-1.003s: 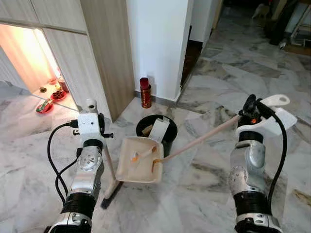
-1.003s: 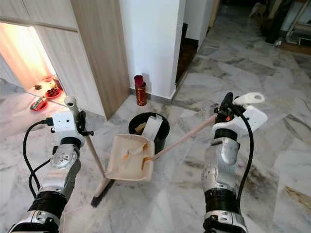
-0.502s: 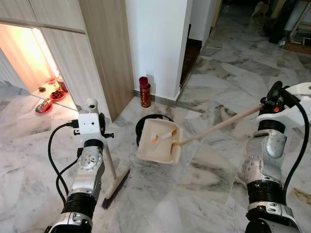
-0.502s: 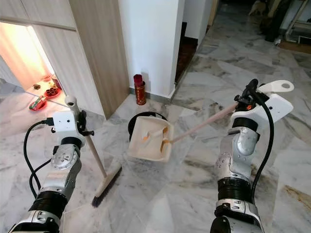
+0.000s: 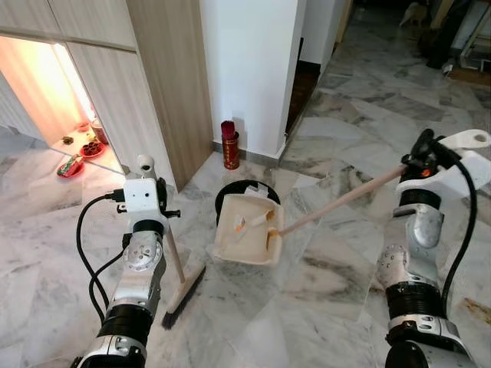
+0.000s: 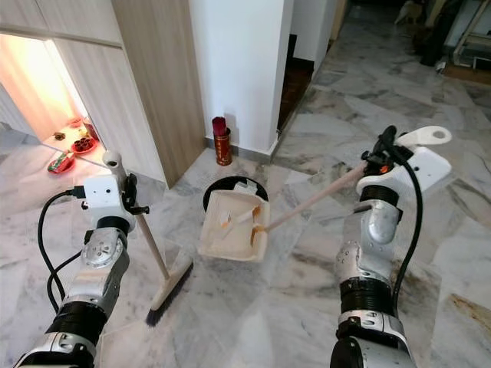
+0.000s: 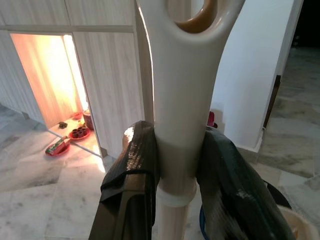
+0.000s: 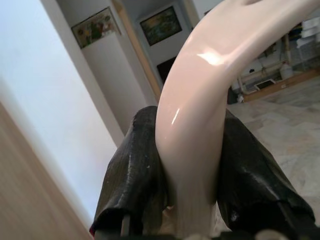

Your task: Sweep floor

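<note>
— Over by the white pillar (image 5: 249, 69), the right gripper (image 5: 420, 156) had its two black fingers pinched tight on the handle of the dustpan (image 5: 247, 238), and the pan hung off the floor, right over the rim of the black bin (image 5: 224, 201).

— And the rubbish?

— A few orange and pale scraps lay in the pan, none of them tipped out yet as far as I could see. The pan was tilted a bit, its open lip toward the bin, its long stick running up to the right arm.

— What about the broom (image 5: 182, 287)?

— The left gripper (image 7: 177, 165) was clamped on its white handle near the top. The broom stood nearly upright, bristles down on the marble floor (image 5: 322, 284), near the bin but apart from it, off to the robot's left.

— So which step was it?

— Emptying, I'd say. The sweeping-up looked done; the load was being carried to the bin.

— What did the next move need?

— More tilt, by my reckoning. The pan's lip had to drop below its back edge, squarely inside the bin's rim, so the scraps would slide in and not onto the floor. With a stick that long, a small twist at the wrist would swing the pan a lot. The red tin (image 5: 229, 144) by the wall stood well clear.
</note>
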